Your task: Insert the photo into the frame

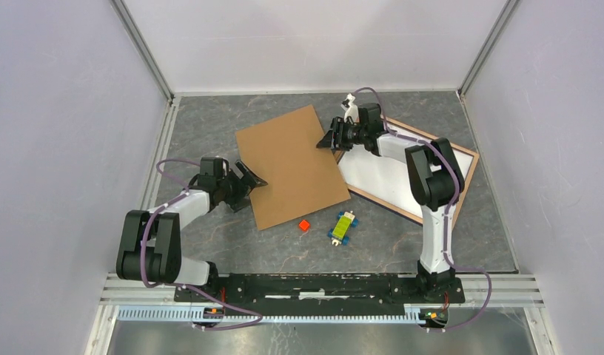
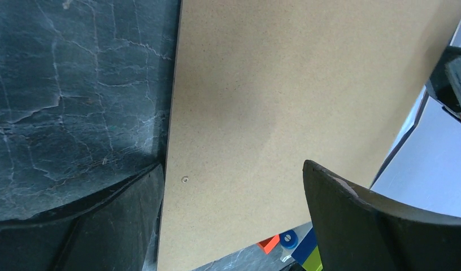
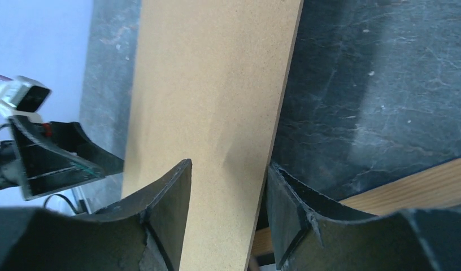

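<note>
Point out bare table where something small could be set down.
Free: the far-left corner beside the backing board; the near strip in front of the red cube. Crowded: between board and frame, around the toy block.

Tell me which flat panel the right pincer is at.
The plain brown board, mid-table; the right pincer straddles its edge. The frame has a wooden rim and white centre.
</note>
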Robot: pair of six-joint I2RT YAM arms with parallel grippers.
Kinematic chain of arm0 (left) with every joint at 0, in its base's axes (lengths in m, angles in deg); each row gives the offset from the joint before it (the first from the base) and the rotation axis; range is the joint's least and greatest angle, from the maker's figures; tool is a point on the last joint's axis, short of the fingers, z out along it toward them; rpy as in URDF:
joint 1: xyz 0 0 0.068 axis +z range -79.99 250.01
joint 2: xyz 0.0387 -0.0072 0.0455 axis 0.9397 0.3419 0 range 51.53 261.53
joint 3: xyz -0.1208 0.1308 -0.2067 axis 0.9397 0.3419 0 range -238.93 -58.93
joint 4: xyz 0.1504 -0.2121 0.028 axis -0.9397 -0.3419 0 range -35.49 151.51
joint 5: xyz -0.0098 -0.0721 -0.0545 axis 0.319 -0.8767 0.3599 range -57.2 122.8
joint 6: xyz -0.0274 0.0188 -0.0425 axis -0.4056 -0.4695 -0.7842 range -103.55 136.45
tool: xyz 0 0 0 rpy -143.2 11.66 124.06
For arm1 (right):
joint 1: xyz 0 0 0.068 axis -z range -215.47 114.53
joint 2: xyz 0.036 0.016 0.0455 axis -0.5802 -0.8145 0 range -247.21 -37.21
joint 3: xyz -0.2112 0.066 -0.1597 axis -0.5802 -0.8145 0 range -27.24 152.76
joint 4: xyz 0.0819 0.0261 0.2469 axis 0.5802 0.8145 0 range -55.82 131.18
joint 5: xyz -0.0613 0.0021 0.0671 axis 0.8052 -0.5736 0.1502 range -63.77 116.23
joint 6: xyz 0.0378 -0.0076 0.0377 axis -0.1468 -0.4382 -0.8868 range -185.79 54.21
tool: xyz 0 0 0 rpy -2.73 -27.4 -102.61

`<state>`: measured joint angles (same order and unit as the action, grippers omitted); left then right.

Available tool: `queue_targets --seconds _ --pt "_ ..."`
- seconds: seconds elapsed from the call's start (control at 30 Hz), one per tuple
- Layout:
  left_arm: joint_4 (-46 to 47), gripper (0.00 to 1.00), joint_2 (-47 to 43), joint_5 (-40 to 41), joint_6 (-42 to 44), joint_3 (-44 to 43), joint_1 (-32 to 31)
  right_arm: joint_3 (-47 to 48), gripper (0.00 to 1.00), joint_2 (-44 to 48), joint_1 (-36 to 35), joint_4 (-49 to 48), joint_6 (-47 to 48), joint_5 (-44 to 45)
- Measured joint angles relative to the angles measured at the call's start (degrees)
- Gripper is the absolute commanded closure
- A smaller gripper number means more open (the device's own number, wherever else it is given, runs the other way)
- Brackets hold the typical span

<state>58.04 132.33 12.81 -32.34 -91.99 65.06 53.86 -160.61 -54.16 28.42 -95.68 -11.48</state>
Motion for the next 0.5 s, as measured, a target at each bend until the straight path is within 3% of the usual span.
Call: queue_targets --seconds 0.27,0.5 --pt "1.88 0.0 -0.72 -0.02 -0.66 1.22 0.02 -11.02 0.55 8.39 -2.12 -13.46 -11.72 -3.76" --pt "3.76 0.0 -0.85 0.26 -0.94 2.03 0.24 -17.33 0.69 14.23 -4.02 -15.91 -16.17 -5.73"
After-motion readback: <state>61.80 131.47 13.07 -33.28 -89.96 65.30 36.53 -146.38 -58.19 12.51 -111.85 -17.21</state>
